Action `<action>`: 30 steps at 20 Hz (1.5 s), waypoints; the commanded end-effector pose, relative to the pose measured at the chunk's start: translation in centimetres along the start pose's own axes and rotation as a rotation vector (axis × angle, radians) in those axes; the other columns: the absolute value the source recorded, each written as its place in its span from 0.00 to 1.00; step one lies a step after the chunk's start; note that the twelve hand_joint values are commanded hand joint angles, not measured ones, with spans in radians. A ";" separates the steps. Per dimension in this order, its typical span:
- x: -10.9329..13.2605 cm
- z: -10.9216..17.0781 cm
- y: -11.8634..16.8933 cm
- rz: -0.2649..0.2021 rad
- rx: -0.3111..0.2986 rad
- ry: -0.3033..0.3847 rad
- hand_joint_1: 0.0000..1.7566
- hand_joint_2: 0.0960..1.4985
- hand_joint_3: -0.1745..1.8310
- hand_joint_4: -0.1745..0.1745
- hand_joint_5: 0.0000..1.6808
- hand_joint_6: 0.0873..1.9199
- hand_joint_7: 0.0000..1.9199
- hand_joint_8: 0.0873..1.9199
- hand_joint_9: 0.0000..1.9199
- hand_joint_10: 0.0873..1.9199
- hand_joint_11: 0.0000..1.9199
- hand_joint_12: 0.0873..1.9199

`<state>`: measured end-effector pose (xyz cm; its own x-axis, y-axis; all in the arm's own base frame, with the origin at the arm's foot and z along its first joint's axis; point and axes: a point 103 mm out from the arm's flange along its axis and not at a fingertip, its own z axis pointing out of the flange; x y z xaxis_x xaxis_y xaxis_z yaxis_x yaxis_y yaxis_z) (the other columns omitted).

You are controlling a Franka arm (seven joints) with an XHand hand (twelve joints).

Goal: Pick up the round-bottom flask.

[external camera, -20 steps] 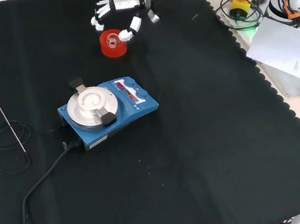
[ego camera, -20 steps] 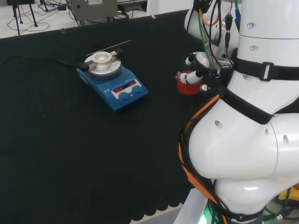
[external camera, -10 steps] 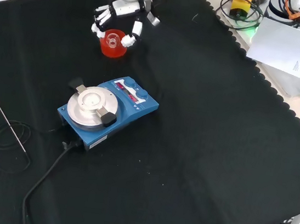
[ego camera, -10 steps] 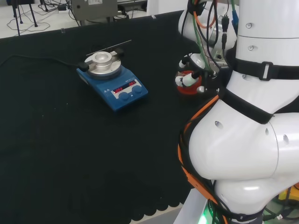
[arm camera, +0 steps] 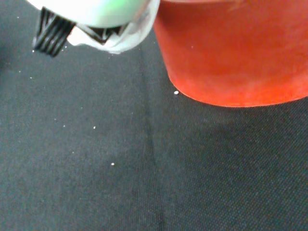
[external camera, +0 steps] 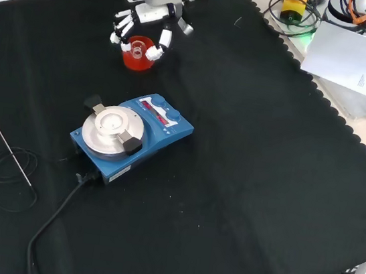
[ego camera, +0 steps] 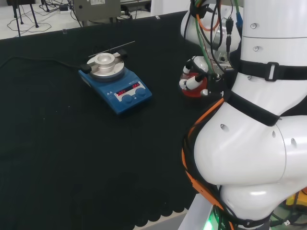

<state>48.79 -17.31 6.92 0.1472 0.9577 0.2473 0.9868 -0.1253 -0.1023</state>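
Note:
A clear round-bottom flask (external camera: pixel 137 52) sits neck up in a red stand (external camera: pixel 138 61) near the far edge of the cloth in the front view. The hand (external camera: pixel 146 19) hangs just above it. Its fingers (external camera: pixel 119 31) reach down on one side of the flask neck and its thumb (external camera: pixel 159 47) on the other, spread and not closed on the glass. From the head view the hand (ego camera: pixel 193 76) covers most of the red stand (ego camera: pixel 195 92). The wrist view looks low across the cloth at the red stand (arm camera: pixel 236 53), with a blurred white part of the hand (arm camera: pixel 96 14) beside it.
A blue hotplate stirrer (external camera: pixel 130 135) with a round metal top stands nearer the front, its cable trailing off. A thin rod and a cable coil (external camera: pixel 10 158) lie at the front view's left. The arm's white links (ego camera: pixel 259 124) stand at the head view's right.
The hand has moved across over the red stand, and its fingers now reach around the flask neck instead of hovering behind it.

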 end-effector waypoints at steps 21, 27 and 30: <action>-0.1 1.0 0.3 0.063 -0.034 -0.022 0.61 0.48 0.36 0.91 0.64 0.45 0.22 0.26 0.30 0.27 0.05 0.68; -0.1 0.0 0.2 0.074 -0.058 -0.022 0.63 0.40 0.48 0.74 0.67 0.49 0.26 0.25 0.35 0.25 0.08 0.67; 0.0 -0.7 0.0 0.077 -0.068 -0.015 0.63 0.40 0.49 0.73 0.67 0.50 0.27 0.25 0.35 0.25 0.09 0.67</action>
<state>49.02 -17.36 6.80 0.2164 0.9512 0.2202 0.9761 -0.2065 -0.0673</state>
